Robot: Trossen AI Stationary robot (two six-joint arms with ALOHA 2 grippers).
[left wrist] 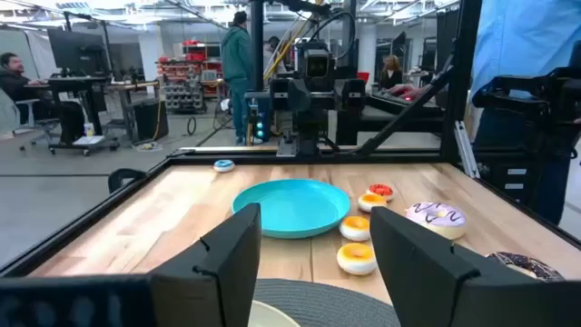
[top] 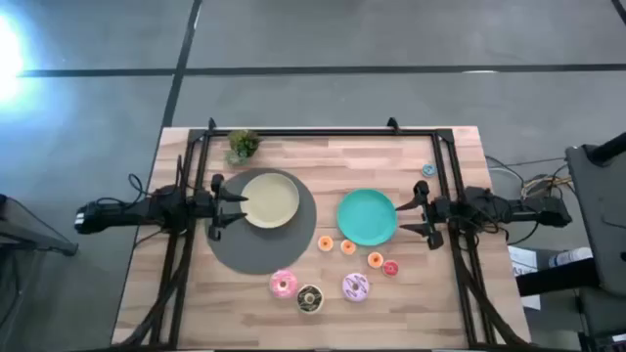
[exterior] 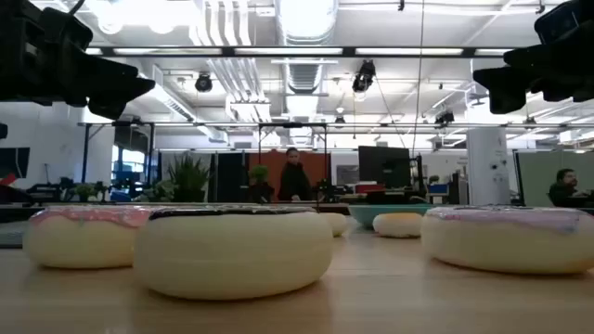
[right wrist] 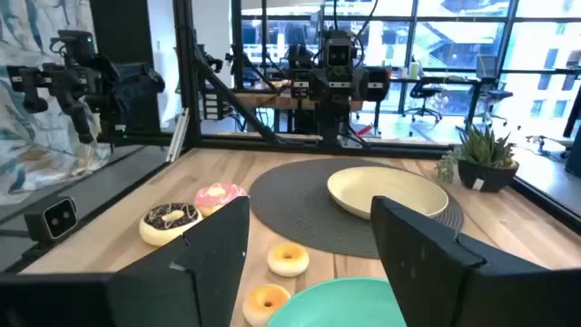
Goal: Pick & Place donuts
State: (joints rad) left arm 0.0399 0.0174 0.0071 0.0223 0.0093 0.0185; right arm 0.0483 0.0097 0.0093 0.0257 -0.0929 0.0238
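Note:
Three larger donuts lie flat near the table's near edge: pink [top: 284, 284], dark chocolate [top: 310, 298] and lilac sprinkled [top: 355, 286]. Four mini ones, orange [top: 324, 244], [top: 348, 247], [top: 375, 259] and red [top: 390, 268], lie just near of the teal plate [top: 367, 217]. The beige plate [top: 271, 198] rests on a round grey mat [top: 256, 244]. My left gripper [top: 240, 205] hovers open over the mat's left side, beside the beige plate. My right gripper [top: 409, 216] hovers open at the teal plate's right edge. Both are empty.
A small potted plant [top: 243, 145] stands at the far edge and a small blue round thing [top: 428, 170] lies at the far right. A black frame rims the table. People sit and stand in the room beyond. Bare wood shows between the plates.

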